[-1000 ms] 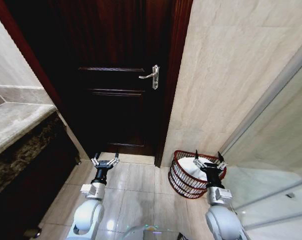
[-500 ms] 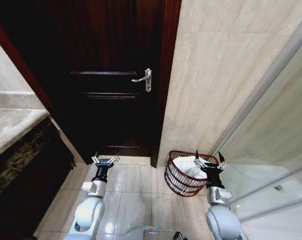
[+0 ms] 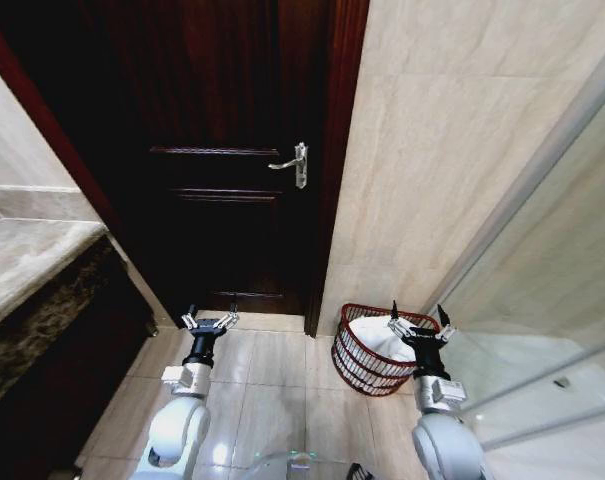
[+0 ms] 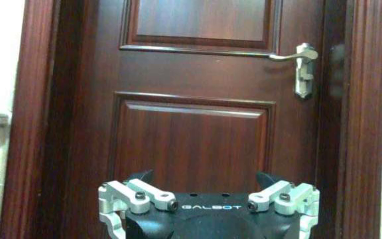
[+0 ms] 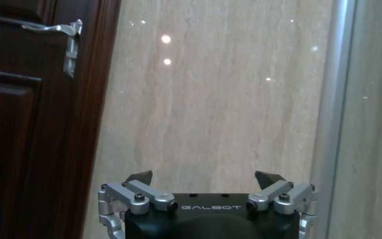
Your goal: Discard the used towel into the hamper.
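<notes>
The hamper (image 3: pixel 360 362), a small round reddish-brown wire basket, stands on the floor against the tiled wall beside the door frame. A white towel (image 3: pixel 380 336) lies inside it, showing above the rim. My right gripper (image 3: pixel 418 318) hangs open and empty above the hamper's right rim; in the right wrist view the right gripper (image 5: pixel 204 177) faces the marble wall. My left gripper (image 3: pixel 209 316) is open and empty low in front of the door, and in the left wrist view the left gripper (image 4: pixel 204 175) points at the door panels.
A dark wooden door (image 3: pixel 232 180) with a silver lever handle (image 3: pixel 291 163) stands shut ahead. A stone counter (image 3: pixel 22 260) over a dark cabinet is on the left. A glass shower partition (image 3: pixel 542 330) runs along the right. Beige floor tiles (image 3: pixel 272 400) lie between.
The whole head view has shifted slightly, so the camera moved; door and hamper sit a little right and lower than half a second ago. Both grippers keep the same open pose.
</notes>
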Robot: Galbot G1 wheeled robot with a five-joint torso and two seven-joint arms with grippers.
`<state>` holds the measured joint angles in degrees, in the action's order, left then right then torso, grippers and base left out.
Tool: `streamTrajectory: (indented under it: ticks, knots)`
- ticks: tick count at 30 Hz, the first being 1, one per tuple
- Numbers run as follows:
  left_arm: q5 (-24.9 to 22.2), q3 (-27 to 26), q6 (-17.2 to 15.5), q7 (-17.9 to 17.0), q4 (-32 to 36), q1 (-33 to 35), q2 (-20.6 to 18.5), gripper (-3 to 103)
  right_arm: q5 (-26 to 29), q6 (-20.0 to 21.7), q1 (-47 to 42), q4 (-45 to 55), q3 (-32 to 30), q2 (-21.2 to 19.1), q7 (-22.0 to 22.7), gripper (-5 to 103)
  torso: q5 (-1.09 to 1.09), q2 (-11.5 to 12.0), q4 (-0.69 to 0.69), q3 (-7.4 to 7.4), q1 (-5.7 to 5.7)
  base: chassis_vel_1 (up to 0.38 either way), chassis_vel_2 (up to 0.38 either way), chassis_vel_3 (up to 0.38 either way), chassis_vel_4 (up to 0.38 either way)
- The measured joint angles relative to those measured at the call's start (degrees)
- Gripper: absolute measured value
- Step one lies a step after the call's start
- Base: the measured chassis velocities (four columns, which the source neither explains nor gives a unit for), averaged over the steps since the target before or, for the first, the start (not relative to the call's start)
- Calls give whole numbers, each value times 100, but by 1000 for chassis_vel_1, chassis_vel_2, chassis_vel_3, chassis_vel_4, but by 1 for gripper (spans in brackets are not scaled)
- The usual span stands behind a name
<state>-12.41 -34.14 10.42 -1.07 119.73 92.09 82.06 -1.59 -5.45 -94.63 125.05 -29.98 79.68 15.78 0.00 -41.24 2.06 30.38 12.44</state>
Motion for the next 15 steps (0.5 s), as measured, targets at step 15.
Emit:
streamTrajectory:
  ticks: [15]
  knots:
    - [30, 29, -54, -3, 107, -12, -27, 100, -2, 5, 14, 42, -31, 54, 11, 100, 0, -366, -3, 203, 161, 0, 0, 0, 0]
